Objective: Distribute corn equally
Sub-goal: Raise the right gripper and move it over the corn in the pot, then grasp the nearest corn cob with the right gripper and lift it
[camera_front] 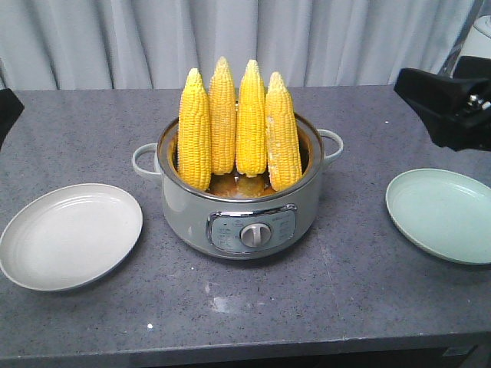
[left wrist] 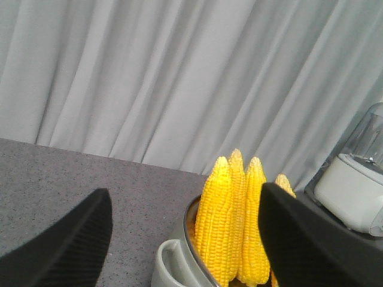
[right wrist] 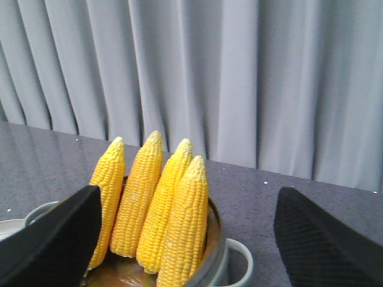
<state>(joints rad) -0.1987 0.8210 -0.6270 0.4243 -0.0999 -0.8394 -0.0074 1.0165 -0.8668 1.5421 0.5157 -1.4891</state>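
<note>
Four corn cobs (camera_front: 238, 126) stand upright, tips up, in an electric cooker (camera_front: 245, 222) at the centre of a grey counter (camera_front: 345, 299), between a white plate (camera_front: 69, 238) and a pale green plate (camera_front: 441, 215). The left gripper (left wrist: 182, 200) and right gripper (right wrist: 188, 194) flank the cooker, jaws spread wide, holding nothing.

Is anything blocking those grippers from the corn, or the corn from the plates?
Nothing visible does. The four yellow corn cobs stand upright in the grey electric pot, tops above its rim, facing the open left gripper and right gripper. Bare tabletop separates the pot from the white plate and the pale green plate.
</note>
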